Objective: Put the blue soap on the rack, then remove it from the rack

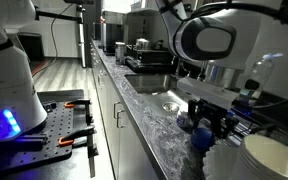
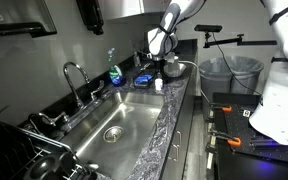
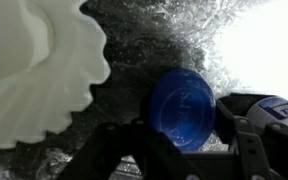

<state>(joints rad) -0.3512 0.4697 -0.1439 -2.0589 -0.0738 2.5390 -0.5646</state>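
The blue soap (image 3: 182, 108) is a round bright-blue lump lying on the speckled grey counter (image 3: 154, 40). In the wrist view my gripper (image 3: 182, 125) has a dark finger against each side of the soap and appears shut on it. In an exterior view the gripper (image 1: 206, 125) is low over the counter with the soap (image 1: 199, 138) showing blue beneath it. The dark wire rack (image 2: 24, 150) stands at the near end of the counter, beyond the sink and far from the gripper (image 2: 162, 66).
White scalloped paper coffee filters (image 3: 34, 70) stand right beside the soap and also show in an exterior view (image 1: 269, 155). The steel sink (image 2: 114, 120) with its faucet (image 2: 74, 75) lies between soap and rack. A clear bottle of blue liquid (image 2: 114, 72) and a flat blue pad (image 2: 144, 79) sit near the wall.
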